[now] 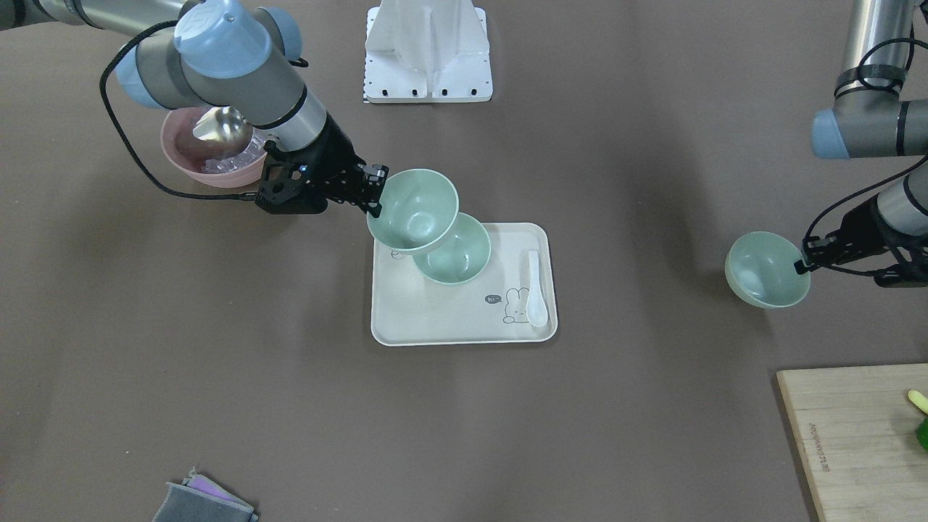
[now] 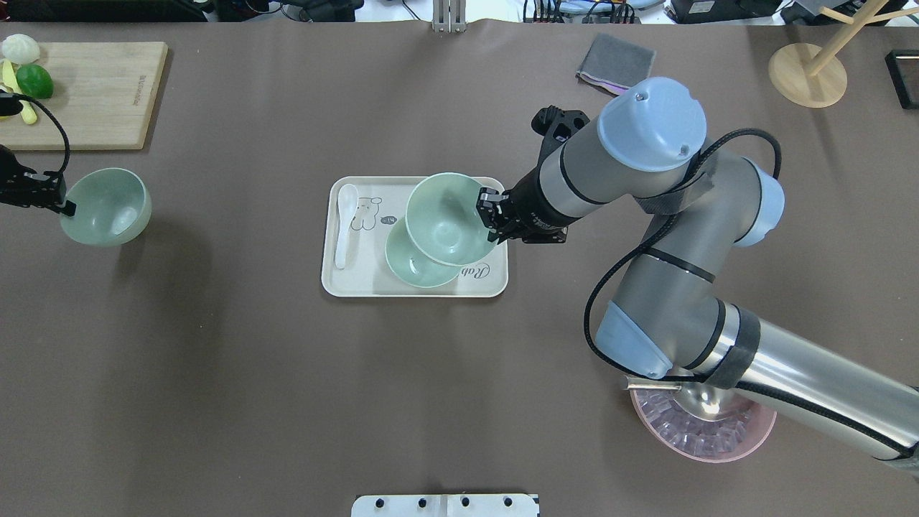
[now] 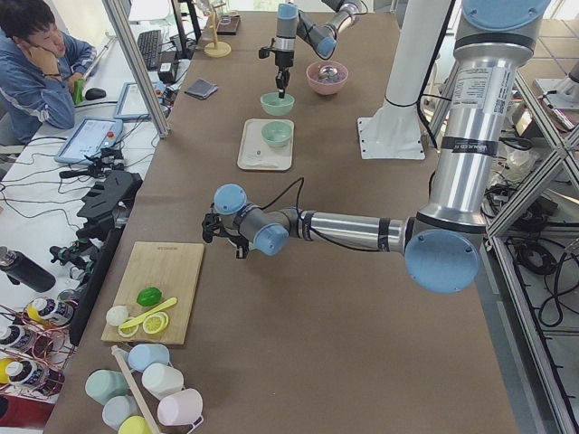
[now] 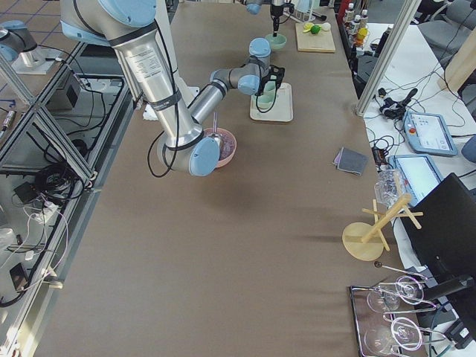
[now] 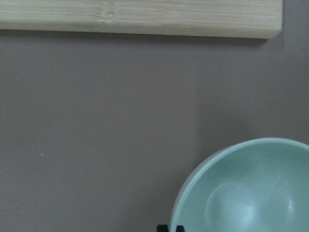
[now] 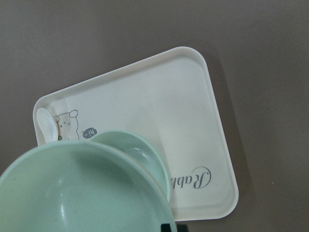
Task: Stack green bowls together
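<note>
Three pale mint-green bowls show. One bowl (image 2: pixel 416 262) sits on the cream tray (image 2: pixel 413 287). My right gripper (image 2: pixel 487 215) is shut on the rim of a second bowl (image 2: pixel 445 219) and holds it raised, overlapping the tray bowl; both show in the front view (image 1: pixel 413 210) (image 1: pixel 460 254) and the right wrist view (image 6: pixel 82 193) (image 6: pixel 140 150). My left gripper (image 2: pixel 61 205) is shut on the rim of the third bowl (image 2: pixel 108 207), lifted above the table at the far right in the front view, also in the left wrist view (image 5: pixel 251 188).
A white spoon (image 2: pixel 344 222) lies on the tray's left side. A wooden cutting board (image 2: pixel 93 93) with fruit is at the back left. A pink bowl (image 2: pixel 700 434) with a metal scoop sits under my right arm. A grey cloth (image 2: pixel 616 63) lies at the back.
</note>
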